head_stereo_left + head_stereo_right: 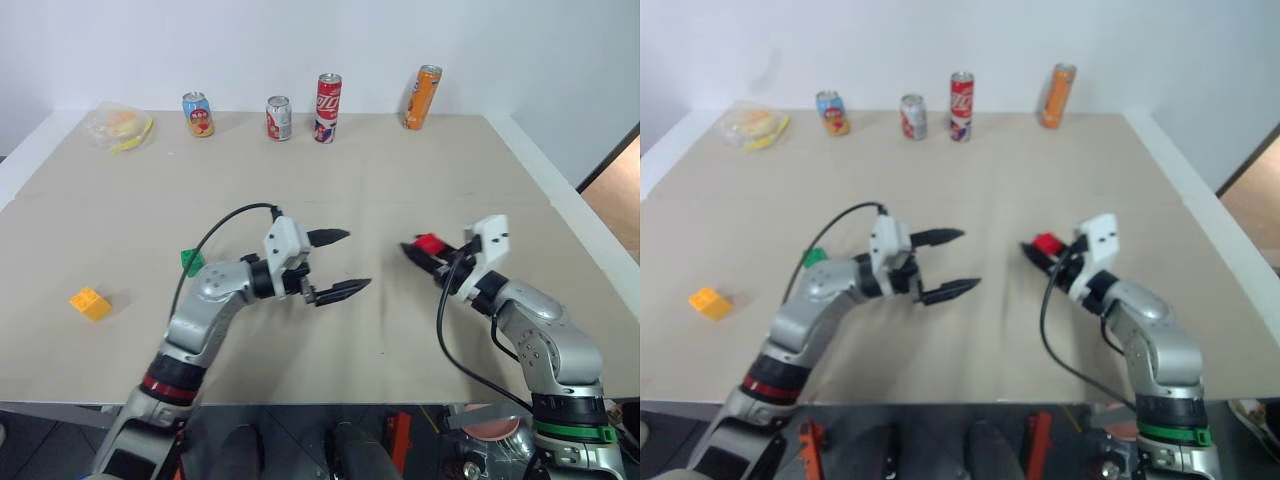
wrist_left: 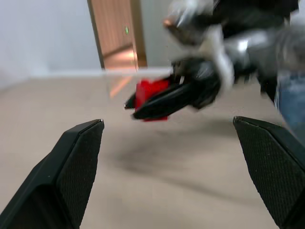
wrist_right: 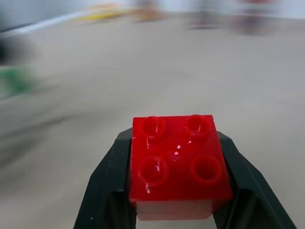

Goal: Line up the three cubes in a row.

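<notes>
Between the right fingers: red cube [image 3: 177, 163] clamped from both sides, studs up, carried clear of the table [image 1: 400, 180].
Right gripper [image 1: 420, 250]: closed on the red cube, pointing level toward the left gripper.
Left gripper [image 1: 340, 265]: wide open, empty, pointing level toward the right one, the red cube just ahead of its tips.
Green cube [image 1: 191, 261]: on the table behind the left gripper, beside its forearm, partly hidden.
Yellow-orange cube [image 1: 90, 303]: on the table well out past the green one, far from both grippers.
Step in hand (my read): carrying red to its slot in the row; nothing lined up yet.
Do it well: lower flat, studs up, sides square to the intended row line; let go only once the base is seated on the table, otherwise it'll skid or tip.
Watch: left gripper sits in the carry path, keep the two apart.
Red cube look: glossy plastic, four round studs on top, square outline, sits straight in the grip.
Cans [image 1: 328, 108]: far table edge, not involved.
</notes>
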Tool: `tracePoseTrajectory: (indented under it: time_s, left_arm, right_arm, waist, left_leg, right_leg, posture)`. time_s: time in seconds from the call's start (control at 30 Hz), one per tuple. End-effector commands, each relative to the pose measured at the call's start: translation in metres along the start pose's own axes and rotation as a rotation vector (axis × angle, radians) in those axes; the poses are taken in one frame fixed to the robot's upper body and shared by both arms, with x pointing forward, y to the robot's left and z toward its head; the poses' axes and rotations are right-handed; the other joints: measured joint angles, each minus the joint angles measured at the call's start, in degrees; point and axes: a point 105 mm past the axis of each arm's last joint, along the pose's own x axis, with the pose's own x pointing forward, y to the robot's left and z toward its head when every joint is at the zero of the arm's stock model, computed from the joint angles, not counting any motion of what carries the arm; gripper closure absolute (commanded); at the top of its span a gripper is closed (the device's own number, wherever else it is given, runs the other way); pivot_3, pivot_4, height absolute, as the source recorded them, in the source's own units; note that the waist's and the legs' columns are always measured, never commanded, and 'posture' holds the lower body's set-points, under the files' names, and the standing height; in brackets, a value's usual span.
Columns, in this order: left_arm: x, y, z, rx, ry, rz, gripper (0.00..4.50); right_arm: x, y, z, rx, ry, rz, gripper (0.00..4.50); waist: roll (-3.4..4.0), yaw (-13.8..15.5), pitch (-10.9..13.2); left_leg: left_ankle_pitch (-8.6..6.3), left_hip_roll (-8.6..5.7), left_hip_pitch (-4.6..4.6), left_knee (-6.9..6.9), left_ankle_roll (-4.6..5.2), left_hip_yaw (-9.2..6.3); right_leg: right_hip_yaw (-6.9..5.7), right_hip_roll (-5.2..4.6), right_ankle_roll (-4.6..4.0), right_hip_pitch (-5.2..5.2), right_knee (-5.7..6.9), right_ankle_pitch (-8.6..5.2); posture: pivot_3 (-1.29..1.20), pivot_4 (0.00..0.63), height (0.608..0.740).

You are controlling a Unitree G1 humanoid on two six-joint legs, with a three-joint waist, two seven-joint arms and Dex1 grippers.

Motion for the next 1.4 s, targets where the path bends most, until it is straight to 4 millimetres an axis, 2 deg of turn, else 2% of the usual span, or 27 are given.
tracePoseTrajectory:
  time_s: [0.03,0.1,0.2,0.33,0.47,0.7,0.97,1.0,1.1,1.2,1.23,1.4]
  left_arm:
    - [-0.029,-0.005,0.008,0.038,0.023,-0.037,0.0]
    - [-0.046,-0.011,0.002,0.045,0.074,-0.056,0.0]
    - [-0.064,-0.027,-0.003,0.022,0.137,-0.109,0.0]
    - [-0.085,-0.044,-0.01,0.005,0.209,-0.136,0.0]
    - [-0.102,-0.045,-0.014,0.0,0.259,-0.105,0.0]
    - [-0.107,-0.038,-0.013,0.023,0.264,-0.054,0.0]
    - [-0.105,-0.032,-0.011,0.018,0.238,0.0,0.0]
    - [-0.105,-0.031,-0.011,0.011,0.234,0.01,0.0]
    - [-0.104,-0.024,-0.01,0.002,0.221,0.056,0.0]
    - [-0.102,-0.012,-0.003,-0.021,0.173,0.162,0.0]
    - [-0.101,-0.006,0.0,-0.027,0.152,0.216,0.0]
    - [-0.102,0.025,0.016,-0.039,0.03,0.614,0.0]
  right_arm:
    - [0.01,0.041,0.005,-0.127,0.058,0.364,3.19]
    - [0.013,0.053,-0.006,-0.173,0.132,0.503,3.19]
    - [0.02,0.061,-0.012,-0.219,0.168,0.619,3.19]
    - [0.028,0.061,-0.019,-0.252,0.179,0.704,3.19]
    - [0.033,0.056,-0.027,-0.256,0.195,0.741,3.19]
    - [0.042,0.043,-0.044,-0.343,0.21,0.71,3.19]
    - [0.043,0.04,-0.047,-0.381,0.192,0.705,3.19]
    - [0.043,0.04,-0.047,-0.381,0.19,0.707,2.17]
    - [0.041,0.041,-0.044,-0.371,0.184,0.718,1.25]
    - [0.04,0.042,-0.032,-0.359,0.147,0.721,0.16]
    - [0.039,0.043,-0.025,-0.354,0.129,0.721,0.03]
    - [0.044,0.047,0.021,-0.291,-0.007,0.68,0.03]
  waist:
    - [0.01,0.0,0.0]
    - [0.01,0.0,0.0]
    - [-0.01,0.2,0.0]
    - [-0.03,0.1,0.0]
    - [-0.04,0.2,0.0]
    - [-0.03,0.2,0.0]
    - [-0.03,0.2,0.0]
    - [-0.03,0.2,0.0]
    - [-0.03,0.2,0.0]
    - [-0.03,0.2,0.0]
    - [-0.03,0.2,0.1]
    - [-0.03,0.2,0.1]
  left_leg:
    - [-0.02,0.01,0.0,0.0,0.02,0.01]
    - [-0.05,0.05,0.02,0.0,0.05,0.03]
    - [-0.07,0.07,0.0,0.02,0.03,0.02]
    - [-0.09,0.01,-0.04,0.04,-0.01,0.13]
    - [-0.09,0.03,-0.03,0.04,-0.01,0.15]
    - [-0.09,0.07,-0.03,0.03,-0.02,0.21]
    - [-0.09,0.1,-0.01,0.01,-0.02,0.21]
    - [-0.09,0.1,-0.01,0.01,-0.02,0.22]
    - [-0.09,0.1,0.0,0.03,-0.02,0.22]
    - [-0.09,0.1,0.02,0.03,-0.02,0.21]
    - [-0.09,0.1,0.02,0.03,-0.02,0.21]
    - [-0.09,0.1,0.0,0.04,-0.02,0.18]
  right_leg:
    - [0.0,0.0,-0.01,-0.01,0.0,-0.01]
    - [-0.01,0.01,-0.2,-0.01,0.0,-0.13]
    - [-0.08,-0.02,-0.24,-0.02,-0.01,-0.16]
    - [-0.04,-0.18,-0.2,-0.04,-0.02,-0.2]
    - [-0.05,-0.2,-0.21,-0.06,-0.02,-0.2]
    - [-0.06,-0.17,-0.24,-0.11,-0.01,-0.19]
    - [-0.04,-0.13,-0.24,-0.1,0.01,-0.19]
    - [-0.04,-0.13,-0.24,-0.1,0.01,-0.18]
    - [-0.03,-0.13,-0.24,-0.09,0.02,-0.17]
    - [-0.04,-0.13,-0.25,-0.08,0.05,-0.16]
    - [-0.03,-0.13,-0.24,-0.08,0.05,-0.16]
    - [-0.02,-0.12,0.09,-0.06,0.06,0.01]
  posture:
    - [0.0,0.15,0.74]
    - [0.0,0.15,0.74]
    - [0.0,0.15,0.74]
    - [0.0,0.15,0.74]
    - [0.0,0.15,0.74]
    - [0.0,0.15,0.74]
    - [0.0,0.15,0.74]
    - [0.0,0.15,0.74]
    - [0.0,0.15,0.74]
    - [0.0,0.15,0.74]
    - [0.0,0.15,0.74]
    - [0.0,0.15,0.74]
